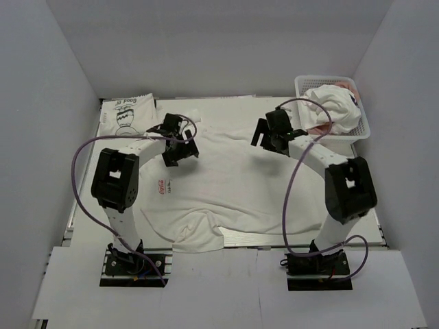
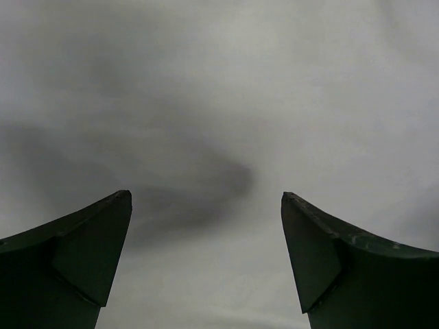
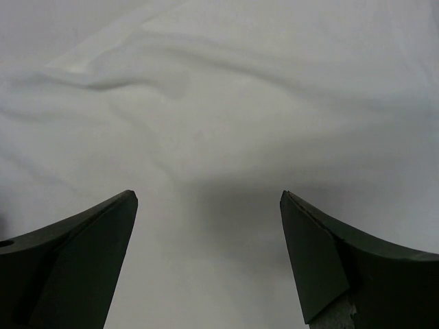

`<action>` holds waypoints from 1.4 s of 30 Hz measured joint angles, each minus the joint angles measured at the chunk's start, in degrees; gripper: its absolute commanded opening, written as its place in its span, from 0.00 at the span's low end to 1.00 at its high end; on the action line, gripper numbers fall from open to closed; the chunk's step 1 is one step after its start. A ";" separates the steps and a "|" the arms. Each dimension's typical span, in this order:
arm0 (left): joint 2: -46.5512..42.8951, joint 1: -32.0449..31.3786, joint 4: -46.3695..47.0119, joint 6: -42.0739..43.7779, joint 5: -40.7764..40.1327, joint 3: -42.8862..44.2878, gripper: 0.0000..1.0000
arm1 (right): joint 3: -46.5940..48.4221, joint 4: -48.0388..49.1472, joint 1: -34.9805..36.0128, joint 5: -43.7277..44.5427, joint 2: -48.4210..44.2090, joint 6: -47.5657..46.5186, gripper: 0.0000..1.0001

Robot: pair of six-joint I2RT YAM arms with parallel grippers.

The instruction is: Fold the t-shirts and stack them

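A: Top external view: why does the spread shirt (image 1: pixel 233 185) lie flat in the middle of the table (image 1: pixel 226 106)?
B: A fold needs a flat start, I'd judge. Its red print (image 1: pixel 162 186) faces up near the left arm. The near hem is rumpled at the front edge, so it isn't squared yet.
A: And the grippers?
B: The left gripper (image 1: pixel 180 149) and right gripper (image 1: pixel 269 137) hang over the far part of that shirt, one to each side, well apart. Both wrist views show the fingers wide, with only white cloth beyond them. Nothing is held.
A: Why there?
B: Probably to pinch two matching points and carry that edge over together. I cannot tell whether the tips touch the cloth.
A: The other shirts?
B: A folded shirt (image 1: pixel 127 113) with a black cartoon lies at the far-left corner, likely the start of the stack. The crumpled shirts (image 1: pixel 336 103) sit in the basket (image 1: pixel 302 82) at far right, waiting their turn.
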 measured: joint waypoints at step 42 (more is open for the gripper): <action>28.04 0.35 -8.63 5.86 -11.43 44.81 1.00 | -14.58 5.97 1.90 -11.08 -1.70 -9.68 0.91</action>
